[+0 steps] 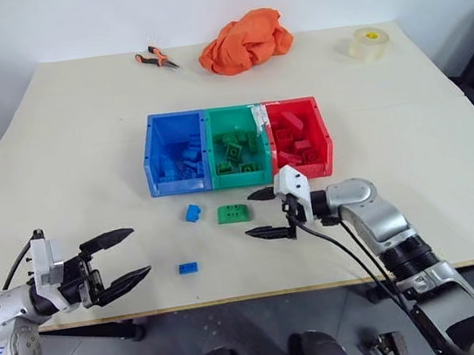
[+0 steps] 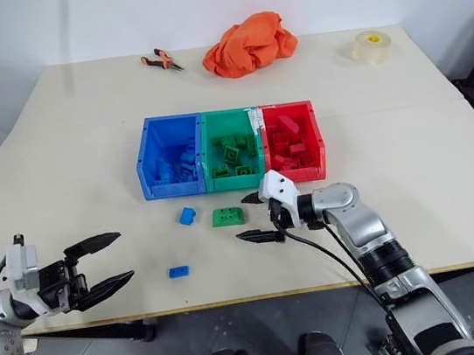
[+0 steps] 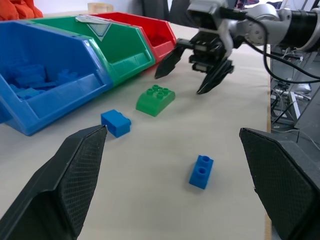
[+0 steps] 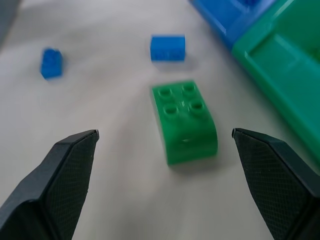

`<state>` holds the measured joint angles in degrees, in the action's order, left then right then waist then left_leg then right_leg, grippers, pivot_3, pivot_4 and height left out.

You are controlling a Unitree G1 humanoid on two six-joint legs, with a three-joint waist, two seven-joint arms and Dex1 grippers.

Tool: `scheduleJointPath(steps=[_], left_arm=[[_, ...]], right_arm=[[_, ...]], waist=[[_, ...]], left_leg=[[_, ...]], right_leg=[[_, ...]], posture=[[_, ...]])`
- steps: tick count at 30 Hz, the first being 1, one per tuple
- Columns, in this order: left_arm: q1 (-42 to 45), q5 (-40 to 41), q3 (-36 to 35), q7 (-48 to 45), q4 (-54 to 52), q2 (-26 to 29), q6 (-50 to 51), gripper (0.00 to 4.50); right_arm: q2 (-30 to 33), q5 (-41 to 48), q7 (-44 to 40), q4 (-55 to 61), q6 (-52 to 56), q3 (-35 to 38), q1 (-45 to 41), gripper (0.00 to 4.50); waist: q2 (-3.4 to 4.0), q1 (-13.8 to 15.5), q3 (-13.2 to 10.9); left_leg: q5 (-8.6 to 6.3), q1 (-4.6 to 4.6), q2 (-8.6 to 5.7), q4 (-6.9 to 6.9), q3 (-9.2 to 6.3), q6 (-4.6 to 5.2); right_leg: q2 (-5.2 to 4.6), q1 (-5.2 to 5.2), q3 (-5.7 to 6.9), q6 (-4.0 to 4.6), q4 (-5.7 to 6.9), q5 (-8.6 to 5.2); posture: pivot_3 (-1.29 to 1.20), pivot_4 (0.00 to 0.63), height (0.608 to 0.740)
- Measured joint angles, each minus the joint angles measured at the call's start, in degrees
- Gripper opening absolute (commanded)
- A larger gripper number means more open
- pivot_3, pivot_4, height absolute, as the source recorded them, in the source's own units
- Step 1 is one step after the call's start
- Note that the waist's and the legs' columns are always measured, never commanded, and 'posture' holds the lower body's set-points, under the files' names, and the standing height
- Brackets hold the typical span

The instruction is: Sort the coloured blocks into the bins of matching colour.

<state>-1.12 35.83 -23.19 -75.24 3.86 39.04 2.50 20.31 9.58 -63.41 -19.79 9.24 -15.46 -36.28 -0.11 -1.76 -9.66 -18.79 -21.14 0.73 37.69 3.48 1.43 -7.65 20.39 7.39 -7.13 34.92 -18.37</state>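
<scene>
Three joined bins stand mid-table: blue [image 1: 157, 167], green [image 1: 213, 159] and red [image 1: 326, 138], each holding bricks of its own colour. In front of them lie a green block [image 1: 232, 213], a blue block [image 1: 193, 213] and a smaller blue block [image 1: 188, 267]. My right gripper [image 1: 263, 214] is open, pointing left, its fingertips just right of the green block, which lies ahead between the fingers [image 4: 185, 122] in the right wrist view. My left gripper [image 1: 123, 257] is open at the table's near left edge, empty, facing the small blue block [image 3: 201, 171].
An orange cloth [image 1: 244, 40], pliers with orange handles [image 1: 155, 58] and a roll of tape [image 1: 368, 42] lie along the table's far side. The table's front edge [image 1: 262, 294] runs just below both grippers.
</scene>
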Motion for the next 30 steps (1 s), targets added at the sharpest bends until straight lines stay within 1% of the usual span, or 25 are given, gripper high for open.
scheduleJointPath(steps=[4, 7, 8, 10, 11, 15, 20, 24, 28, 30], left_arm=[[-0.87, 0.28, -0.69, 1.41, -1.76, -0.19, 0.02, 4.5], [-1.85, 0.63, -0.89, 2.31, -3.08, -0.31, 0.08, 4.5], [-2.07, 0.77, -0.96, 2.53, -3.25, -0.33, 0.1, 4.5], [-2.48, 0.87, -1.02, 2.96, -3.47, -0.34, 0.16, 4.5], [-2.68, 0.89, -1.02, 3.12, -3.48, -0.34, 0.18, 4.5], [-2.93, 1.0, -1.13, 3.33, -3.49, -0.34, 0.2, 4.5], [-2.89, 1.03, -1.2, 3.88, -3.49, -0.34, 0.21, 4.5], [-2.63, 1.03, -1.2, 4.39, -3.49, -0.4, 0.22, 4.5], [-2.36, 1.03, -1.16, 4.55, -3.48, -1.01, 0.22, 4.5], [-2.16, 1.03, -1.1, 4.64, -3.47, -1.31, 0.21, 4.5]], right_arm=[[-4.0, -2.06, 0.88, -5.93, -3.99, -1.13, -2.73, 4.47], [-5.89, -3.33, 1.7, -9.99, -6.97, -1.13, -4.2, 4.47], [-6.2, -3.64, 1.72, -10.79, -7.33, -1.12, -4.43, 4.3], [-6.76, -3.68, 1.46, -11.52, -7.48, -1.09, -4.46, 3.87], [-6.76, -3.61, 1.09, -11.47, -7.15, -1.04, -4.46, 3.58], [-6.42, -2.34, -0.58, -8.85, -6.58, 0.01, -3.63, 2.24], [-4.47, 0.05, -1.65, -1.38, -3.62, 1.2, -2.74, 0.65], [-3.78, 2.38, -0.88, 2.58, -0.63, 3.82, -3.25, 0.65], [-1.55, 2.48, -1.46, 3.07, 0.8, 4.07, -3.36, 0.65], [-0.86, 1.96, -1.63, 3.09, 1.08, 3.61, -2.79, 1.02]], waist=[[0.01, -0.12, 0.0], [0.01, -0.03, 0.0], [0.01, 0.01, 0.0], [0.0, 0.0, 0.0], [0.02, -0.01, -0.01], [0.03, -0.04, -0.01], [0.04, -0.02, -0.02], [0.03, -0.02, -0.01], [0.02, 0.06, -0.01], [0.02, 0.0, -0.01]], left_leg=[[0.0, 0.0, 0.01, -0.01, 0.01, -0.01], [0.0, 0.0, 0.0, -0.01, -0.03, -0.01], [0.0, -0.01, -0.01, 0.0, -0.04, -0.01], [0.0, -0.01, -0.01, 0.0, -0.04, -0.01], [0.0, -0.01, -0.01, 0.0, -0.03, -0.01], [0.0, 0.0, 0.0, -0.01, -0.03, -0.02], [-0.01, 0.0, 0.0, -0.02, -0.03, -0.03], [-0.02, 0.0, 0.01, -0.02, -0.03, -0.04], [-0.02, -0.01, 0.0, -0.02, -0.03, -0.04], [-0.02, 0.0, 0.01, -0.04, -0.01, -0.04]], right_leg=[[0.02, 0.01, 0.0, 0.0, 0.02, 0.0], [0.01, 0.02, -0.03, 0.0, 0.07, 0.0], [0.01, 0.02, -0.03, 0.0, 0.06, 0.0], [0.01, 0.0, -0.06, 0.0, 0.05, 0.0], [0.01, 0.01, -0.07, 0.0, 0.05, 0.0], [0.01, 0.01, -0.09, 0.0, 0.05, 0.0], [-0.03, 0.02, -0.11, 0.0, 0.04, 0.0], [-0.04, 0.02, -0.12, 0.0, 0.04, 0.0], [-0.05, 0.02, -0.12, 0.01, 0.02, 0.0], [-0.06, 0.02, -0.12, 0.01, 0.01, 0.0]], posture=[[0.0, 0.15, 0.74], [0.0, 0.15, 0.74], [0.0, 0.15, 0.74], [0.0, 0.15, 0.74], [0.0, 0.15, 0.74], [0.0, 0.15, 0.74], [0.0, 0.15, 0.74], [0.0, 0.15, 0.74], [0.0, 0.15, 0.74], [0.0, 0.15, 0.74]])
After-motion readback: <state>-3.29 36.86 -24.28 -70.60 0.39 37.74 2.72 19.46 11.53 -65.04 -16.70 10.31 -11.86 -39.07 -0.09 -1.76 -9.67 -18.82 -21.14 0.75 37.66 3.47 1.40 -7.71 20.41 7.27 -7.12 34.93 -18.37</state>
